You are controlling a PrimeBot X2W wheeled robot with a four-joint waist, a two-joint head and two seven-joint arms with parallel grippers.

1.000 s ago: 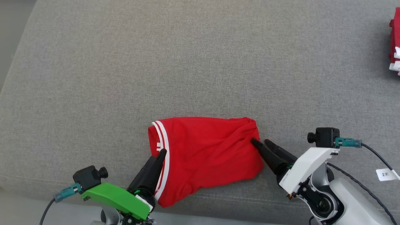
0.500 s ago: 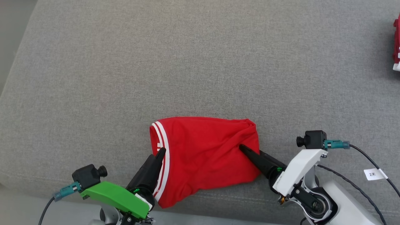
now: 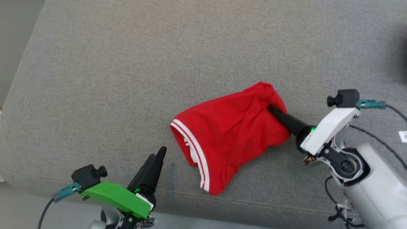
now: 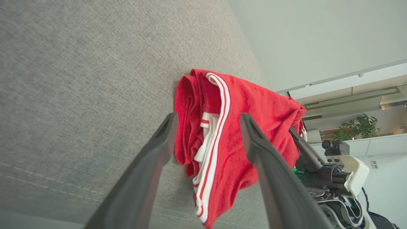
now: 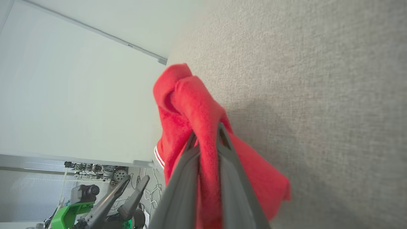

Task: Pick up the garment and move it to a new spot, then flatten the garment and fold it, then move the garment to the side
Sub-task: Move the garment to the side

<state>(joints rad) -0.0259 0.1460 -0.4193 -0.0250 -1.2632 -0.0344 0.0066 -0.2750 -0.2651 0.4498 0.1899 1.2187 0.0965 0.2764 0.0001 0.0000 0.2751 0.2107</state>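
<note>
Two changes in the last second. The right tool [image 3: 270, 109] was spread at the right end of the garment [image 3: 232, 133], went in over the cloth, and is now clamped on the bunched right end. The right wrist view shows cloth pinched between both fingers. The left tool [image 3: 158, 152] was lying on the striped hem [image 3: 190, 144] and is now off it, fingers apart, holding nothing, with bare sofa seat [image 3: 127, 63] between it and the hem.

The garment has swung. Its gripped end is up and further back on the seat, the hem end trails toward the front edge, and the low corner is near the front seam [image 3: 95, 186]. Some of the shift is the head camera moving, but the rotation against the seam is real. The shadow under the cloth in the right wrist view suggests the gripped end is off the seat.

My read: this is the pick-up for the move to a new spot, one-armed, with most of the cloth dragging. Flatten, fold and the side move are not yet done. Main risk is a thin pinch slipping under the drag.
</note>
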